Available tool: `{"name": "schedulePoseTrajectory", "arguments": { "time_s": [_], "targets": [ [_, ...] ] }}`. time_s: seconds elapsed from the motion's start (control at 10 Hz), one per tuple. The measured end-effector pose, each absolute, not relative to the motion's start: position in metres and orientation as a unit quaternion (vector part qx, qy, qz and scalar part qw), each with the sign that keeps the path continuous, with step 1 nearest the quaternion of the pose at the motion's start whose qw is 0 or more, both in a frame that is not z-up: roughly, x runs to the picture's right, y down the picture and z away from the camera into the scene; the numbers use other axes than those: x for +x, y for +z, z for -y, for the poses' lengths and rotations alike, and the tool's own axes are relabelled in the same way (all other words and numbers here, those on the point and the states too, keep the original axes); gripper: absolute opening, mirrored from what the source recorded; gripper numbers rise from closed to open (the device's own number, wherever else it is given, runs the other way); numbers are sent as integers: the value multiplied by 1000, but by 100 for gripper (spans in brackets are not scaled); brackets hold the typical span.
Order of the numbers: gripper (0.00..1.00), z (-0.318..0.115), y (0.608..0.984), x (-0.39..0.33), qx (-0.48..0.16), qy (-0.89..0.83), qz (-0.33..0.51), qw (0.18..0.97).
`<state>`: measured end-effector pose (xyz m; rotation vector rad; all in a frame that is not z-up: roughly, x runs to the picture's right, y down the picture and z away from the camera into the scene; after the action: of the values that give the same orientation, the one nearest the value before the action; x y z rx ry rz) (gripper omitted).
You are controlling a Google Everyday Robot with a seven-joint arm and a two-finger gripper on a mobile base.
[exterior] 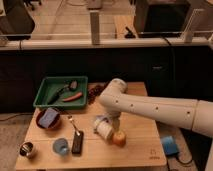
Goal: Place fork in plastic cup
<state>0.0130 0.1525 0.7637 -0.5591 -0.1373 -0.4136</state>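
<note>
Table (140, 152) of pale wood, seen from above and in front. A thick white robot arm (160, 112) reaches in from the right and bends down at its elbow over the middle of the table. A green tray (45, 89) sits at the back left, holding a dark-headed utensil (64, 90) and a red-orange one (73, 97). In front of the tray is a red bowl (41, 123). A white cup (105, 130) lies near the centre with a small orange object (119, 139) just beside it.

The gripper (101, 121) hangs low at the arm's end, right at the white cup; whether it is spread or closed cannot be told.

A black block (77, 143) lies left of centre. The plastic cup (60, 146), translucent blue, stands upright just left of the block, near the front edge. The fork (74, 124), thin and silver, lies flat on the wood between the bowl and the white cup, its lower end close to the block's top.

The fork appears not yet picked up. To do this well, the gripper likely needs to shift left, come down across the slender handle, pinch it at mid-length, then carry it the short way to the plastic cup without knocking the block.
</note>
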Motion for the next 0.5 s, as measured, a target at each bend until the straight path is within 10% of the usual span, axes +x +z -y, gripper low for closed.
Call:
{"name": "schedulePoseTrajectory", "arguments": {
  "time_s": [0.5],
  "targets": [
    [80,-138,748,-66,-250,-419,106,867]
  ]
}}
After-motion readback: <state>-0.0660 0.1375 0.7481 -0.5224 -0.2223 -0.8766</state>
